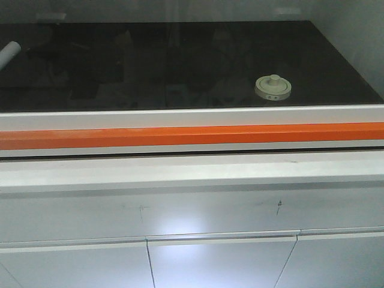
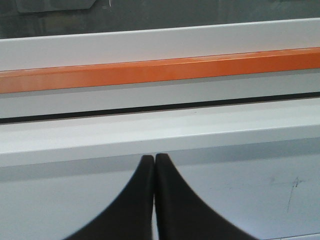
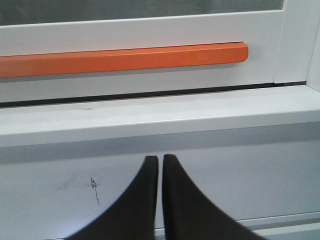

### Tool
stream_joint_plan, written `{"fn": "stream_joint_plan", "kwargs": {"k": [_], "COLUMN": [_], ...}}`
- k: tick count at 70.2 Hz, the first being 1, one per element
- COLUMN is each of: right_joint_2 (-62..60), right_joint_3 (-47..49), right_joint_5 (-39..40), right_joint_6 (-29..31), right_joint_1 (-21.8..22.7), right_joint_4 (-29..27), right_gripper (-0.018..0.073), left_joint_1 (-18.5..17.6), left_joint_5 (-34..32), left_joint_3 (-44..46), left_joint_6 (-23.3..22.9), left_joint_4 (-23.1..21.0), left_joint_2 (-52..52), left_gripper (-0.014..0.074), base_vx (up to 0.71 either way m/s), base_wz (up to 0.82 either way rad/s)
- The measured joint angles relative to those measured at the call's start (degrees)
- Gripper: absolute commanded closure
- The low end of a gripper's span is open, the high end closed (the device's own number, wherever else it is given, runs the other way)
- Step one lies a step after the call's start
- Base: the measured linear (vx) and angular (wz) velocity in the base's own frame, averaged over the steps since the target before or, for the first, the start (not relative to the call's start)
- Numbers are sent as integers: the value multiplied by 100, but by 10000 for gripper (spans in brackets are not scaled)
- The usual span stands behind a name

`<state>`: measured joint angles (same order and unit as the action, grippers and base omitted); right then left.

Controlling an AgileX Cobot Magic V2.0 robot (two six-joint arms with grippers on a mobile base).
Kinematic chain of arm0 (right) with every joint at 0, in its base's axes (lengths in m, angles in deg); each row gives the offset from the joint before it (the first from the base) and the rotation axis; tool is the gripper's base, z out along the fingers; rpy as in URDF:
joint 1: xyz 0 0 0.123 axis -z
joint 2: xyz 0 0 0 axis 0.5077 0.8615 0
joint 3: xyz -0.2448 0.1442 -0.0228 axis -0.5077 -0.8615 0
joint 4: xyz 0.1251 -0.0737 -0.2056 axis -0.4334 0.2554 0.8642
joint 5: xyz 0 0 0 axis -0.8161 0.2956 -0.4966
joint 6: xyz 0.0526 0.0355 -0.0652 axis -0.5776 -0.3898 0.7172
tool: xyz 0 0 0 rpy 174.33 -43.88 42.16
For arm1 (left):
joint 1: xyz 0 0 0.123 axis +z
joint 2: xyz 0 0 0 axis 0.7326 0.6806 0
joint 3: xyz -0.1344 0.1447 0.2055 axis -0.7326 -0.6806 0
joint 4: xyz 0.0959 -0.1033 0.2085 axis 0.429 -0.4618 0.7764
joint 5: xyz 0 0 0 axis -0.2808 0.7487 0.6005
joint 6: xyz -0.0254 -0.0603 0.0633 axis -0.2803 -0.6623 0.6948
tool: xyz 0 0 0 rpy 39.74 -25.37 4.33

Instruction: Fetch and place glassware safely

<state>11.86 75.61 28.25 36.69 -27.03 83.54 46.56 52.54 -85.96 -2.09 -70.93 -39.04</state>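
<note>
Fetch just beginning — left tool (image 2: 154, 160) and right tool (image 3: 160, 160) hanging closed, empty; flat round knobbed piece sitting upper right on the bench (image 1: 150, 66), needing an opened reach.

My left gripper (image 2: 154, 158) and right gripper (image 3: 160, 159) are plain black. Ahead, a bright orange strip (image 1: 192, 135) crosses the white cabinet (image 1: 192, 210). The worktop (image 1: 120, 66) is glossy black, the round knobbed piece cream-white, the tube (image 1: 9, 53) white.
</note>
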Motion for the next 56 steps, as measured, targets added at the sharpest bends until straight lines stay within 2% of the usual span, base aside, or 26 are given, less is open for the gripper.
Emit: {"fn": "stream_joint_plan", "kwargs": {"k": [56], "right_joint_2": [0], "right_joint_3": [0], "right_joint_5": [0], "right_joint_6": [0], "right_joint_1": [0], "right_joint_4": [0], "right_gripper": [563], "left_joint_1": [0], "left_joint_5": [0], "left_joint_3": [0], "left_joint_6": [0], "left_joint_4": [0], "left_joint_2": [0], "left_gripper": [603], "base_vx": [0], "base_wz": [0]}}
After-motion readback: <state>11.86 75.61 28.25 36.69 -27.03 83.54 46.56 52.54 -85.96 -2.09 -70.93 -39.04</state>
